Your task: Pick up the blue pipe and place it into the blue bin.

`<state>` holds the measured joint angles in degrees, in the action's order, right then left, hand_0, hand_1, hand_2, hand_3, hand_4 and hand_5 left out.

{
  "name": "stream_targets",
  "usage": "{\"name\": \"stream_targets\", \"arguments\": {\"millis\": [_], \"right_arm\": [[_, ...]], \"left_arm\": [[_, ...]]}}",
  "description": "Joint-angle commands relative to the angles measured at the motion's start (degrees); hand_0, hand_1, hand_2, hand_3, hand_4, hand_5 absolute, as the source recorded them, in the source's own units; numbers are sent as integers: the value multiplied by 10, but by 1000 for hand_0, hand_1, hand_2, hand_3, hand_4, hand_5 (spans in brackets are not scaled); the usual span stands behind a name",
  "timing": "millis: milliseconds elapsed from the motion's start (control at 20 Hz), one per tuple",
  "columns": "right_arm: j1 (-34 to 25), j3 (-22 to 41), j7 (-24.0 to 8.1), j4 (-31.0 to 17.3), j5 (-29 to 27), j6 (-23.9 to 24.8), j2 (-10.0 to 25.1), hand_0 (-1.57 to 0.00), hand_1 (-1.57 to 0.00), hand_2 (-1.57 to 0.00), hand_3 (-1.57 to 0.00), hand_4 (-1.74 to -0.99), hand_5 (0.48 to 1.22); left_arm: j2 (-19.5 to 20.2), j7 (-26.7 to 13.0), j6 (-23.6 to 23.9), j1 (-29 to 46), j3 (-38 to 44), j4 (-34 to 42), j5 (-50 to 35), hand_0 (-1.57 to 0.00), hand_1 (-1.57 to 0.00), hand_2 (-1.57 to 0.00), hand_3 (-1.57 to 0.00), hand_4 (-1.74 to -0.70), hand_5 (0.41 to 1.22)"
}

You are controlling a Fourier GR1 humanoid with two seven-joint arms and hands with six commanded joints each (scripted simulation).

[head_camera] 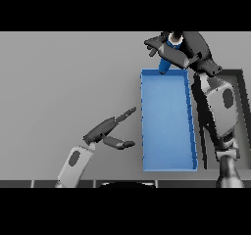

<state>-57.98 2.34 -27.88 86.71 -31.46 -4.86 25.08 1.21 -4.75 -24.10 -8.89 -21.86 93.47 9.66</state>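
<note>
With the right hand (169,50) curled round the short blue cylindrical pipe (165,62) at the far rim of the open rectangular blue bin (188,116), we're in the placing step. Pipe tilts, lower end just over the far wall. Next move, I'd judge: carry it nearer, past that wall, then release. Bin interior is roomy. Left hand (105,131) idles with relaxed, straight fingers on the grey table (59,82).
</note>
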Motion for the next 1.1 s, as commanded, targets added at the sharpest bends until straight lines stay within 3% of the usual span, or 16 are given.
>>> {"name": "stream_targets", "arguments": {"millis": [0,150,450,600,800,850,1050], "right_arm": [[23,-7,-1,3,-6,-1,9,-1571,-1571,-1571,-1571,-1741,1221],[93,-7,-8,20,-2,18,16,-1571,-1571,-1571,-1571,-1741,1221],[238,3,-52,80,5,46,38,-1571,-1571,-1571,-1571,-1741,1221],[298,21,-71,109,23,90,41,-1571,-1571,-1571,-1571,-1741,1221],[344,97,-70,104,12,188,103,-1571,-1571,-1571,-1521,-1741,1221],[346,117,-70,99,5,209,118,-1571,-1571,-1571,-1255,-1741,1221],[337,233,-70,68,-30,294,188,-1571,-1548,-1571,-847,-1741,1221]], "left_arm": [[-2,-8,5,-1,-3,-1,7,1,1,1,1,-874,413],[4,-10,5,-7,2,-4,9,1,1,1,1,-867,419],[-3,-8,2,6,-3,3,-1,1,1,1,1,-878,423],[2,-12,0,15,-3,12,-5,1,1,1,1,-880,428],[-3,-20,5,8,-5,13,-1,1,1,1,1,-888,422],[2,-13,3,14,-4,15,-2,1,1,1,1,-887,420],[2,-17,1,17,-7,18,-2,1,1,1,1,-883,421]]}}
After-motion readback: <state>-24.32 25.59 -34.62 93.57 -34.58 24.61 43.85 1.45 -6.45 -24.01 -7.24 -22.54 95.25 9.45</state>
